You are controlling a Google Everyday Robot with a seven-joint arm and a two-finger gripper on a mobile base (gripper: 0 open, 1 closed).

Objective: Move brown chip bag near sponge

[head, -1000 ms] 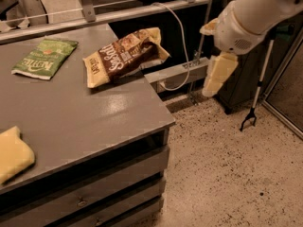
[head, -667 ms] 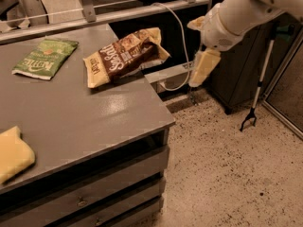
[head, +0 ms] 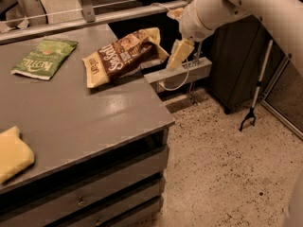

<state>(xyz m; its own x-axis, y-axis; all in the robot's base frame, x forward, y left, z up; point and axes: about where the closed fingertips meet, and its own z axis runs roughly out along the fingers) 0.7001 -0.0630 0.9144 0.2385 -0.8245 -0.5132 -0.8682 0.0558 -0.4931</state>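
The brown chip bag [head: 122, 56] lies crumpled at the far right edge of the grey table [head: 94, 117], its cream-yellow ends showing. The sponge [head: 13, 155] lies flat at the table's near left corner, far from the bag. My gripper [head: 178, 55] hangs from the white arm just right of the bag, beside the table's edge, with its cream fingers pointing down and nothing visibly held.
A flat green chip bag [head: 43, 58] lies at the table's far left. A metal rail [head: 94, 18] runs behind the table. A grey shelf bracket [head: 180, 72] and a cable sit right of the table. A black grabber tool [head: 253, 103] leans against a dark cabinet.
My arm and gripper have moved left, from well clear of the table to right beside the brown chip bag. The bags and sponge have not moved.
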